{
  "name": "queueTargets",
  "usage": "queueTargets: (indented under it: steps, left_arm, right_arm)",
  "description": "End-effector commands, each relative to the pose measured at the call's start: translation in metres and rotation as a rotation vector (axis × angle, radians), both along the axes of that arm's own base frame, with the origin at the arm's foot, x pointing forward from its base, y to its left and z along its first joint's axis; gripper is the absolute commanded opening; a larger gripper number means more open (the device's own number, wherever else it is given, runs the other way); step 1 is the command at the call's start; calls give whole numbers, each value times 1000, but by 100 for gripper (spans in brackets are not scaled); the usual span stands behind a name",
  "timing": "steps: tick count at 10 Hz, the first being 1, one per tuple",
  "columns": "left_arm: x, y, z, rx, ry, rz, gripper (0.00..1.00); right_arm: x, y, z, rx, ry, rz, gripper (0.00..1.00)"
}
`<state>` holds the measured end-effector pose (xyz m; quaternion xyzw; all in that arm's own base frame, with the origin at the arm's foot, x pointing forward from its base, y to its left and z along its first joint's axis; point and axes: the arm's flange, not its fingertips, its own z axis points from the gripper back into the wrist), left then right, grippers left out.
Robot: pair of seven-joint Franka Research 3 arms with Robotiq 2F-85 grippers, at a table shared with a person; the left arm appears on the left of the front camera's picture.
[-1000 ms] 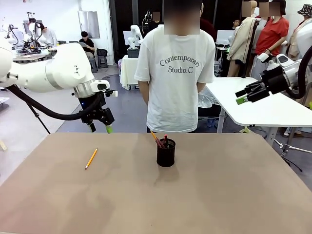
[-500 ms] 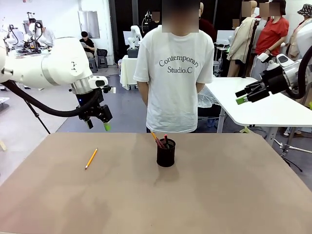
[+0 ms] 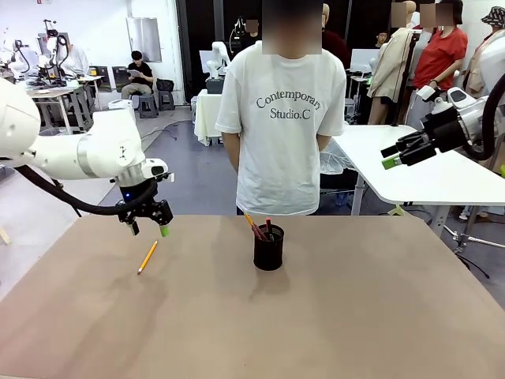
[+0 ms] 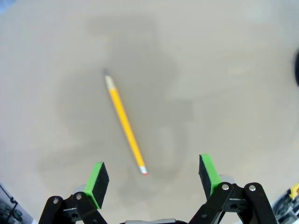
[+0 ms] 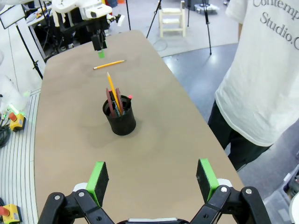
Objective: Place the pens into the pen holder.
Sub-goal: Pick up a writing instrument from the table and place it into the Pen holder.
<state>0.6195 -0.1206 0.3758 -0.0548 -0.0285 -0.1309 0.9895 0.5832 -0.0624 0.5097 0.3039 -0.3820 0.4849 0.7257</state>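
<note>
An orange-yellow pencil-like pen (image 3: 147, 257) (image 4: 125, 124) (image 5: 109, 64) lies flat on the brown table at the left. My left gripper (image 3: 147, 229) (image 4: 152, 179) hangs open a short way above its near half, and nothing sits between the green pads. The black mesh pen holder (image 3: 268, 247) (image 5: 120, 116) stands upright near the table's middle, with several pens (image 3: 256, 226) (image 5: 113, 98) sticking out of it. My right gripper (image 3: 388, 156) (image 5: 152, 179) is open and empty, raised high off the table's right side.
A person in a white T-shirt (image 3: 282, 118) stands close behind the table's far edge, arms behind the back. A white table (image 3: 418, 170) stands at the right under my right arm. Bare tabletop (image 3: 355, 308) surrounds the holder.
My left gripper has come down and moved slightly left, from well above the table's far edge to a short way above the lying pen. The right arm, the holder and the pens have not moved.
</note>
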Motion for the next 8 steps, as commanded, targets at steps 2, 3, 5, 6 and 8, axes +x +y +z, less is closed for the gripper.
queueTargets:
  steps: [2,3,5,6,8]
  left_arm:
    - [5,11,-12,104,-22,125,100]
    - [8,14,-20,117,-15,145,100]
    - [14,10,-39,129,-27,201,100]
    - [14,6,-44,128,-35,221,100]
    - [22,1,-55,85,-14,276,100]
  right_arm:
    - [1,2,2,-2,-4,-1,100]
    - [1,2,2,-2,-4,-1,100]
    - [1,2,2,-2,-4,-1,100]
    - [1,2,2,-2,-4,-1,100]
    - [1,2,2,-2,-4,-1,100]
